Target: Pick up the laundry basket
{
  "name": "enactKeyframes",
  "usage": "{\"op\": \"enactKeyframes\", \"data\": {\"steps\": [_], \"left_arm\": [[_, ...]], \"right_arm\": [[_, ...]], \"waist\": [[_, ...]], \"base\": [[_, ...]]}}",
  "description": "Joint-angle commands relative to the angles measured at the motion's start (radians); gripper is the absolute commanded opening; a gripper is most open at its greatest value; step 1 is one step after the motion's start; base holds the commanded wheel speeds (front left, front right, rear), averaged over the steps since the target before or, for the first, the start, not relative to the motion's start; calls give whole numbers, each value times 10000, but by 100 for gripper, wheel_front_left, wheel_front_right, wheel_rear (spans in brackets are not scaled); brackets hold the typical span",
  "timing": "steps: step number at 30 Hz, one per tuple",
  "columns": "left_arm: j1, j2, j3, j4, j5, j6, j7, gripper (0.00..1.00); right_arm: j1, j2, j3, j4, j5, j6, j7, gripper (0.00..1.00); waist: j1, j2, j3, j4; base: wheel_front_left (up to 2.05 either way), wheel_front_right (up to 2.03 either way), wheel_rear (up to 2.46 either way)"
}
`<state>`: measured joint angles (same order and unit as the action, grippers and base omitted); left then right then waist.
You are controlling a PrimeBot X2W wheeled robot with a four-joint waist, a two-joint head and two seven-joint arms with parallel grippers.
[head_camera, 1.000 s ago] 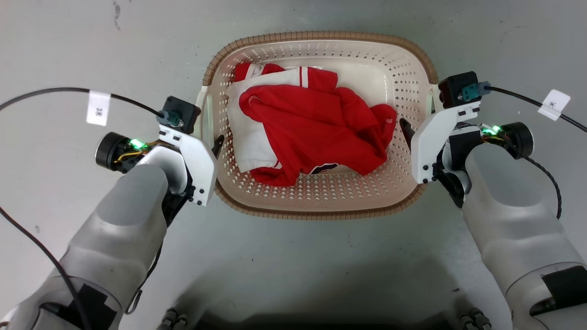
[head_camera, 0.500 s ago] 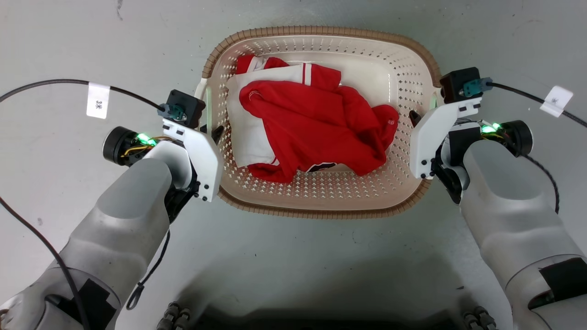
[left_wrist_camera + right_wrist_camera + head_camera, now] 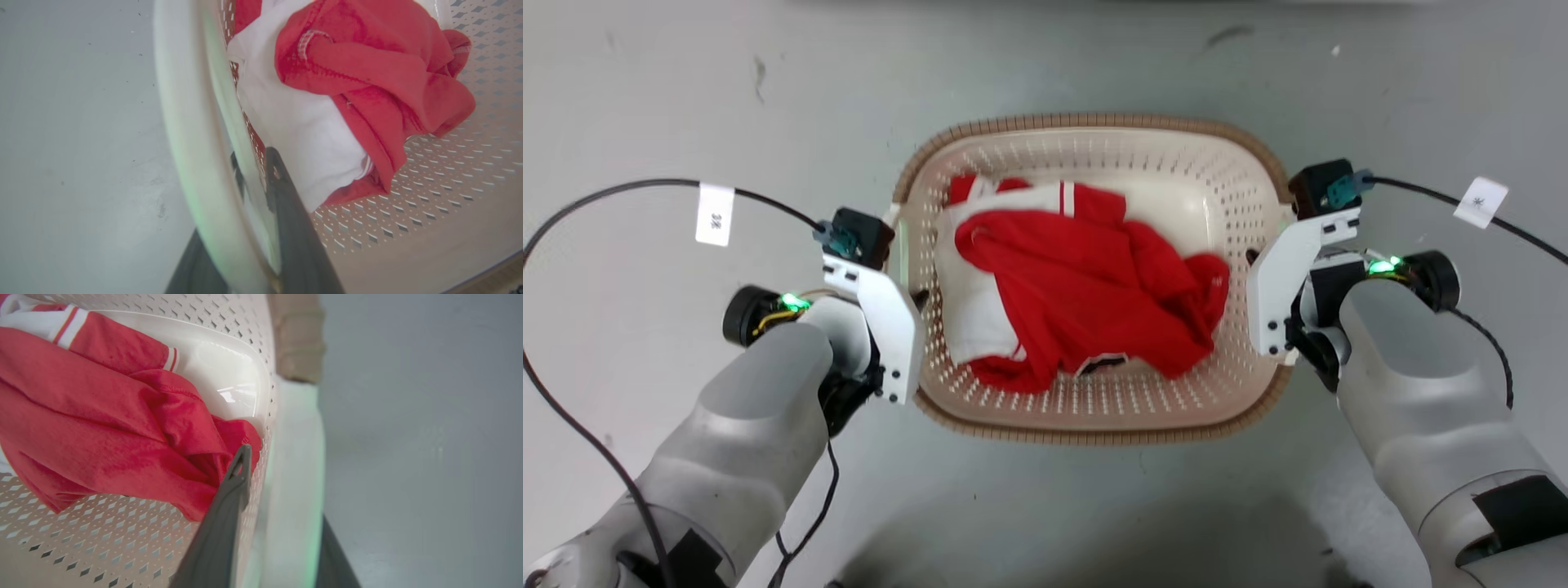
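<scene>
Jaws tight around both handles (image 3: 179, 122) of the laundry basket (image 3: 1094, 433).

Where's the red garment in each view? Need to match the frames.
Head view: red garment at centre, inside the laundry basket.
Left wrist view: red garment at upper right.
Right wrist view: red garment across the left half.
Shared landmark: the laundry basket's perforated cream wall, next to the garment in every view.
</scene>
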<state>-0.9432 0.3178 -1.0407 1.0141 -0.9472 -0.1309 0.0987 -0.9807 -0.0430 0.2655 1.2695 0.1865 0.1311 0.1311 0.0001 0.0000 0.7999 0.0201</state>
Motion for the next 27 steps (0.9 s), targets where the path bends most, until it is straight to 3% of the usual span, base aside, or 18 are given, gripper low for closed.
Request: {"op": "enactKeyframes", "data": {"steps": [1, 11, 18, 27], "left_arm": [[106, 295, -81, 19, -57, 24, 82, 0], [1067, 795, -884, -594, -1675, 30, 1794, 0], [1564, 1270, -1468, -1185, -2560, 30, 2925, 0], [1992, 2002, -2055, -1998, -3335, 30, 4329, 0]], "right_arm": [[137, -131, 26, 70, -129, -5, 136, 0], [831, -184, 419, 212, 68, -5, 2609, 0], [1535, -201, 1148, 36, 1070, -9, 4458, 0], [2384, -217, 1928, -401, 2321, -8, 5649, 0]], "waist": [[-1, 0, -574, -117], [-1, 0, -2824, -310], [-1, 0, -4450, -344], [-1, 0, -6599, -445]], "base": [[0, 0, 0], [0, 0, 0], [0, 0, 0], [0, 0, 0]]}}
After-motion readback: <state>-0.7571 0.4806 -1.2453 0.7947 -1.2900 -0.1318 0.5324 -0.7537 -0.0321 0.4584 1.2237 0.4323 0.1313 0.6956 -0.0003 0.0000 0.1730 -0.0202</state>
